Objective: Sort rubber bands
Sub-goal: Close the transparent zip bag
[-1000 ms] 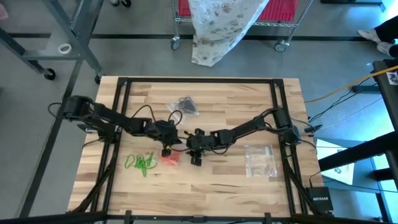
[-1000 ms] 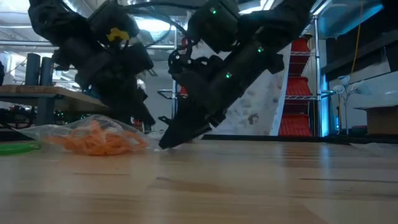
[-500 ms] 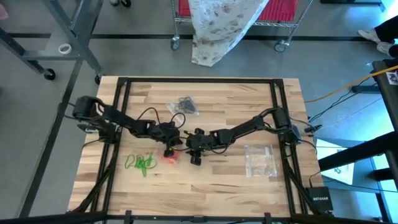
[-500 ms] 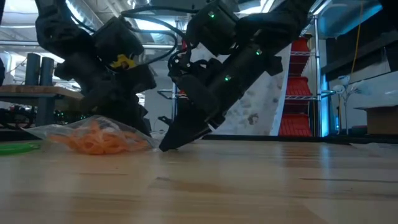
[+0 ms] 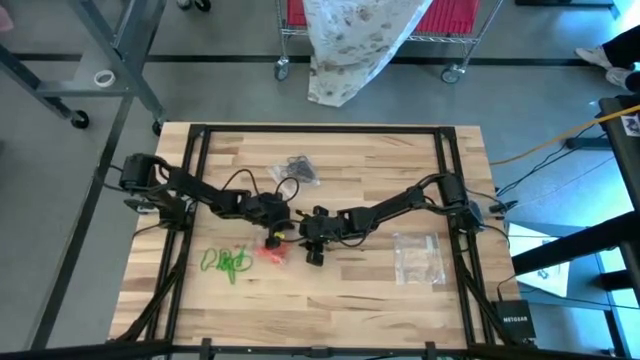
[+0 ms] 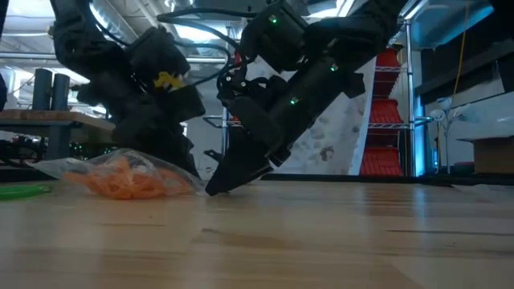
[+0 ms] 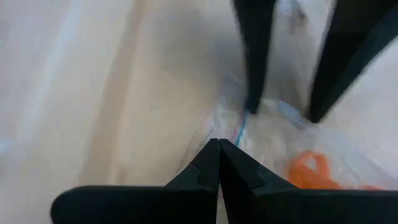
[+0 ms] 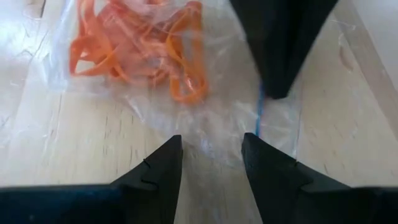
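Note:
A clear plastic bag (image 8: 211, 118) with orange-red rubber bands (image 8: 143, 43) inside lies flat on the table's middle (image 5: 272, 253). My left gripper (image 7: 219, 144) is shut at the bag's mouth end, beside its blue zip line (image 8: 260, 106). My right gripper (image 8: 211, 165) is open and low at the table, one finger on either side of the same mouth end. I cannot tell whether it touches the plastic. Loose green bands (image 5: 225, 262) lie left of the bag. Black bands sit in a second bag (image 5: 297, 170) farther back. My left gripper is shut and rests on or just over the clear bag's mouth edge (image 7: 231, 138), close to the blue zip line. It comes slanting down from the table's left. The bag stays lying on the table, its banded end (image 6: 120, 175) resting flat. The shut fingertips hold no layer of the bag.
An empty clear bag (image 5: 417, 255) lies on the table's right part. Black frame rails (image 5: 200, 190) and cables run along both sides. The two grippers stand tip to tip over the bag. Bare wood (image 5: 350, 300) stretches along the near edge.
My left gripper has moved a little toward the right gripper and sunk lower onto the bag's mouth end, its arm reaching farther in from the left. The right gripper and the bag's banded end have stayed in place.

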Motion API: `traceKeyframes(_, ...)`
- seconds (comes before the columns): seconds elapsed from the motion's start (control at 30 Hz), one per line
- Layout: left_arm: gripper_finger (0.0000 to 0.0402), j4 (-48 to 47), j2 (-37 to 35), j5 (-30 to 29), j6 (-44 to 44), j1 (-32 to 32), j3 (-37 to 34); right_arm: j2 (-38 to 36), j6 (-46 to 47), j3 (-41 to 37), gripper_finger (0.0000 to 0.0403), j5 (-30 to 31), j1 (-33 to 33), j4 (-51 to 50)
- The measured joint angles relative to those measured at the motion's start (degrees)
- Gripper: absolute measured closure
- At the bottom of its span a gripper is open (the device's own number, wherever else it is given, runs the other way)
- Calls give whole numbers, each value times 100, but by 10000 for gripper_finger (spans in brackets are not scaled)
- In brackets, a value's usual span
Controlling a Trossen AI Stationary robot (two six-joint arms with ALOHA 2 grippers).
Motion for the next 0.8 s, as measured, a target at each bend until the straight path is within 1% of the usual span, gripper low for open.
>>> traceKeyframes(0.07,400,63,73,131,-27,-36,6,0,2,0,240,0,0,0)
traceKeyframes(0.23,400,97,124,154,-53,-79,13,4,2,-2,240,-2,0,0)
traceKeyframes(0.33,400,-5,12,148,-55,-79,9,4,2,-2,240,-2,0,-7)
traceKeyframes(0.47,400,-374,-253,-108,10,-52,0,4,2,-2,240,-20,0,-19)
traceKeyframes(0.6,400,-861,-327,-163,49,6,19,4,2,0,240,-61,0,-51)
traceKeyframes(0.7,400,-716,-325,-120,-103,-15,8,4,2,0,240,-61,0,-69)
traceKeyframes(0.8,400,-229,-312,-72,-228,-56,-4,4,10,0,240,-61,0,-89)
